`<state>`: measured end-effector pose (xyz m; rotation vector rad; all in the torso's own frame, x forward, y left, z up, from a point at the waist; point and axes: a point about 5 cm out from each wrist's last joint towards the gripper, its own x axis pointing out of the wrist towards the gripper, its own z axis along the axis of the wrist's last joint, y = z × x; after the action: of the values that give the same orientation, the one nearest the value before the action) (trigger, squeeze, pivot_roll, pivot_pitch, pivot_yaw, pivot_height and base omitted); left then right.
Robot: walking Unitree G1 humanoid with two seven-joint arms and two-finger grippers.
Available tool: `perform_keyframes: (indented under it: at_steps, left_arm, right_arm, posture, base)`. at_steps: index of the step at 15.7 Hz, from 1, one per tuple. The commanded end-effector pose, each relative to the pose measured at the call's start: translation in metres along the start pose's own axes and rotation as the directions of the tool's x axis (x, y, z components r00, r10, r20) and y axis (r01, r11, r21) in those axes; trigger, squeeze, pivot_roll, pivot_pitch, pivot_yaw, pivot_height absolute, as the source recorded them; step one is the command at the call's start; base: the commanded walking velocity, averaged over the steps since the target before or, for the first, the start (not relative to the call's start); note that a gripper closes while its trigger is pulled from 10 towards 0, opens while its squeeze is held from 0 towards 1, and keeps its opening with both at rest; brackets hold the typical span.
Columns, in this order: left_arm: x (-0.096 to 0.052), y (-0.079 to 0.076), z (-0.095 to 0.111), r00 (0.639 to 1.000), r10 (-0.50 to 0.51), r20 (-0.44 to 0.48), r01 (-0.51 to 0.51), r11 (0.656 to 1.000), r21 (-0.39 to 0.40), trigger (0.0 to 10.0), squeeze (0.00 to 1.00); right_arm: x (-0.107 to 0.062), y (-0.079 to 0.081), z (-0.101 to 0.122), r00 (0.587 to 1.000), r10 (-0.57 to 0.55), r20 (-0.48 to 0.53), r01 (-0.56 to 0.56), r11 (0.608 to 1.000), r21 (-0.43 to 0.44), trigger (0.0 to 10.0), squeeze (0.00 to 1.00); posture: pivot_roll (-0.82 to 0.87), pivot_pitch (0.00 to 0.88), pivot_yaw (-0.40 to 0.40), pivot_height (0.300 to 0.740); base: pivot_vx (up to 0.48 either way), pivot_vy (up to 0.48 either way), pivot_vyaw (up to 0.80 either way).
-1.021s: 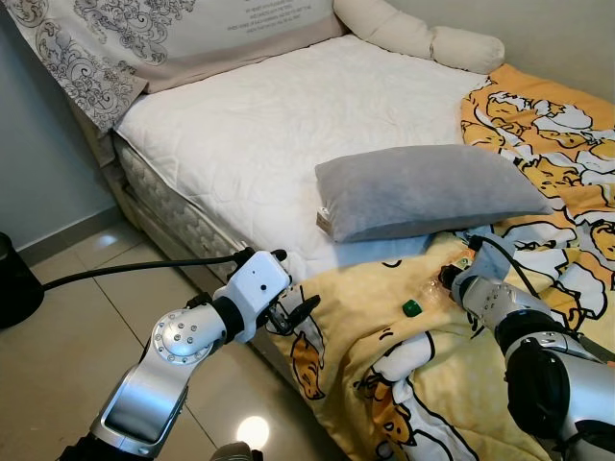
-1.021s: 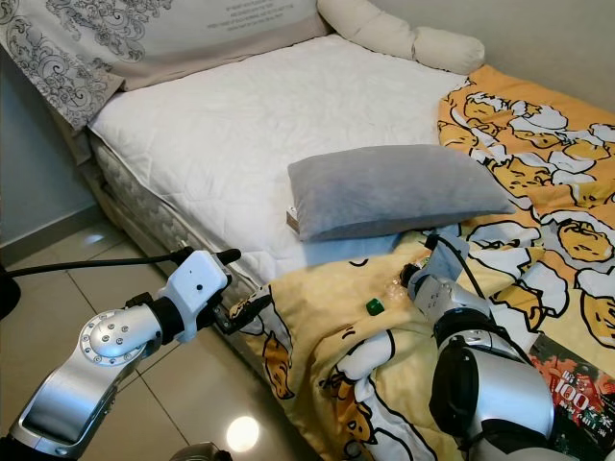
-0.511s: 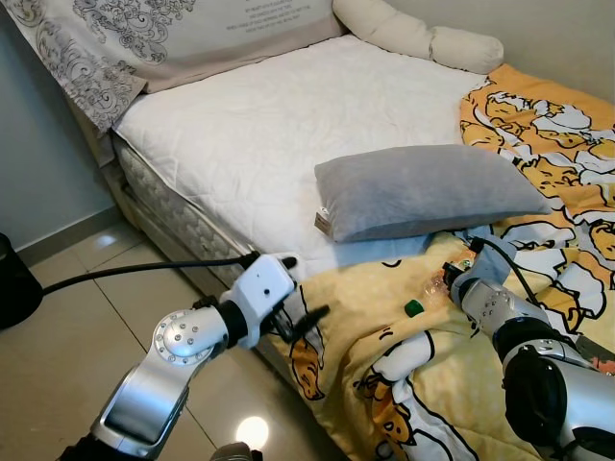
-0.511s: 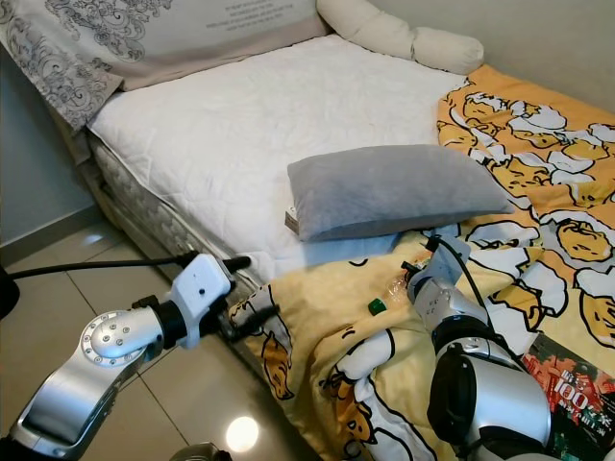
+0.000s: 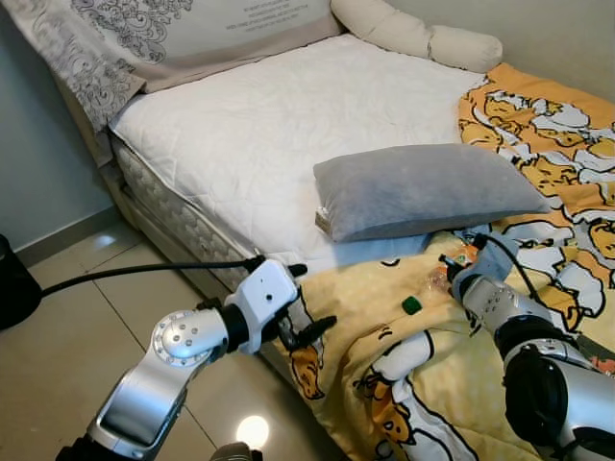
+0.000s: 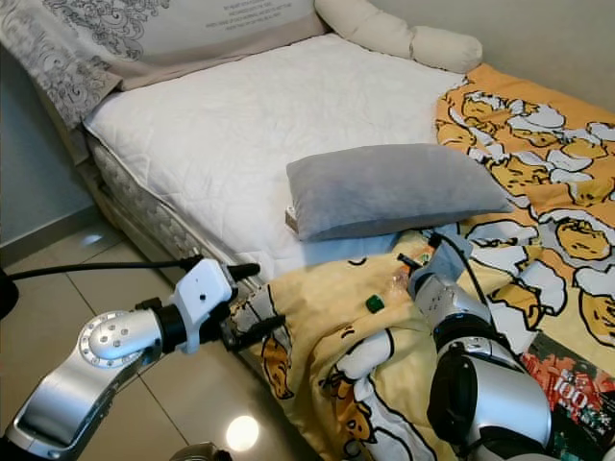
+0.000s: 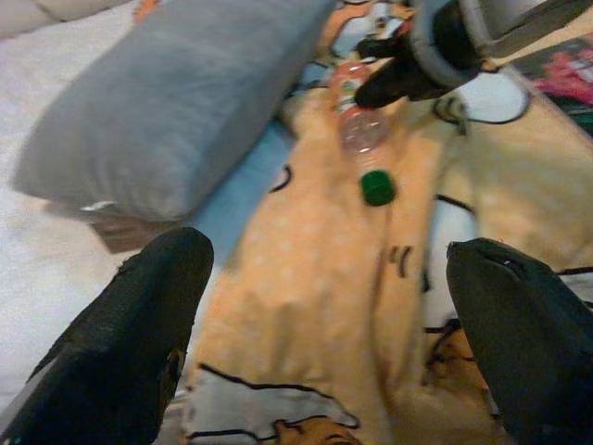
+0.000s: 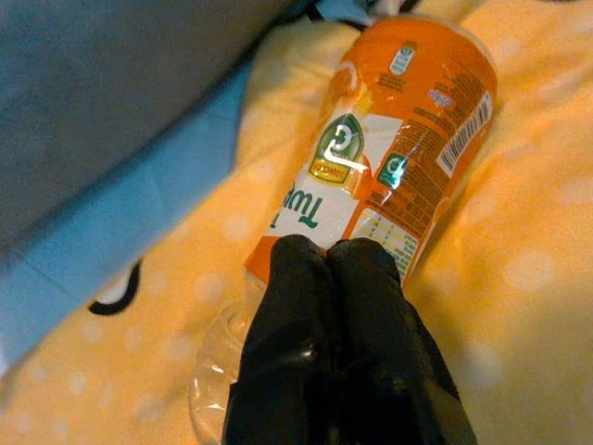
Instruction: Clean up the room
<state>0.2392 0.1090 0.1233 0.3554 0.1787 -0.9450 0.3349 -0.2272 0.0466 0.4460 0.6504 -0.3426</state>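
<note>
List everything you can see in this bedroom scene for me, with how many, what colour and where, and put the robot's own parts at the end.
Mattress: one, white quilted, bare along the bed's floor-side half.
Grey pillow: one, grey, lying mid-bed, partly over the blanket's edge.
Blanket: one, yellow with cartoon print, covering the bed's right side and draping over its near edge.
Bolster: one, cream, at the bed's far end by the wall.
Patterned cover: one, beige with grey scrollwork, at the bed's far left.
Bottle: one, clear plastic with orange label and green cap, lying on the blanket below the pillow.
Book: one, dark cover, at the lower right.
Left gripper: one, black fingers open, by the bed's near edge.
Right gripper: one, black fingers together, against the bottle.
</note>
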Motion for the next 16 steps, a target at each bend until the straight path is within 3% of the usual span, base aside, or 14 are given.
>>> perform_keyframes:
  at_steps: [1, 3, 4, 5, 6, 7, 9, 12, 14, 16]
  left_arm:
    - [-0.003, 0.010, 0.000, 0.996, 0.083, -0.008, -0.083, 0.996, 0.020, 10.0, 0.00]
    - [-0.004, 0.016, -0.002, 0.989, 0.145, -0.007, -0.145, 0.989, 0.003, 10.0, 0.00]
    - [-0.004, 0.018, -0.001, 0.984, 0.178, 0.000, -0.178, 0.984, -0.012, 10.0, 0.00]
    - [-0.004, 0.018, -0.001, 0.983, 0.185, 0.002, -0.185, 0.983, -0.017, 10.0, 0.00]
    - [-0.002, 0.017, -0.001, 0.983, 0.185, 0.003, -0.185, 0.983, -0.018, 10.0, 0.00]
    - [-0.001, 0.017, -0.001, 0.981, 0.194, 0.004, -0.194, 0.981, -0.012, 10.0, 0.00]
    - [-0.001, 0.021, 0.000, 0.972, 0.234, 0.006, -0.234, 0.972, -0.002, 10.0, 0.00]
    - [0.000, 0.035, 0.001, 0.914, 0.406, 0.006, -0.406, 0.914, 0.006, 10.0, 0.00]
    - [0.001, 0.037, 0.004, 0.889, 0.458, 0.023, -0.458, 0.889, -0.009, 10.0, 0.00]
    - [0.005, 0.025, 0.000, 0.906, 0.423, 0.005, -0.423, 0.906, 0.007, 10.0, 0.00]
  right_arm:
    - [-0.004, 0.000, 0.021, 0.993, 0.037, 0.115, -0.039, 0.999, 0.020, 0.0, 0.00]
    - [-0.011, 0.002, 0.042, 0.966, 0.077, 0.246, -0.085, 0.996, 0.022, 0.0, 0.00]
    - [-0.020, -0.001, 0.056, 0.934, 0.119, 0.337, -0.143, 0.989, 0.047, 4.5, 0.00]
    - [-0.022, -0.001, 0.060, 0.924, 0.130, 0.360, -0.160, 0.986, 0.056, 4.5, 0.00]
    - [-0.026, -0.003, 0.059, 0.910, 0.166, 0.379, -0.201, 0.978, 0.054, 9.0, 0.00]
    - [-0.030, 0.001, 0.058, 0.893, 0.218, 0.393, -0.257, 0.965, 0.050, 9.8, 0.00]
    - [-0.037, 0.013, 0.057, 0.858, 0.306, 0.413, -0.340, 0.940, 0.010, 10.0, 0.00]
    - [-0.047, 0.030, 0.049, 0.803, 0.422, 0.420, -0.435, 0.898, -0.069, 10.0, 0.00]
    - [-0.052, 0.036, 0.044, 0.768, 0.487, 0.415, -0.516, 0.855, -0.049, 10.0, 0.00]
    - [-0.047, 0.030, 0.032, 0.826, 0.447, 0.343, -0.448, 0.890, -0.082, 10.0, 0.00]
  posture:
    - [0.04, 0.000, -0.036, 0.740]
    - [0.03, 0.000, -0.033, 0.740]
    - [0.03, 0.000, -0.030, 0.740]
    - [0.03, 0.000, -0.029, 0.740]
    - [0.03, 0.000, -0.026, 0.740]
    - [0.03, 0.000, -0.024, 0.740]
    - [0.03, 0.000, -0.024, 0.740]
    - [0.04, 0.000, -0.036, 0.740]
    - [0.04, 0.000, -0.043, 0.740]
    - [0.05, 0.000, -0.055, 0.740]
  base:
    - [0.000, 0.000, 0.00]
    - [0.000, 0.000, 0.00]
    - [0.000, 0.000, 0.00]
    - [0.000, 0.000, 0.00]
    - [0.000, 0.000, 0.00]
    - [0.000, 0.000, 0.00]
    - [0.000, 0.000, 0.00]
    - [0.000, 0.000, 0.00]
    - [0.000, 0.000, 0.00]
    - [0.000, 0.000, 0.00]
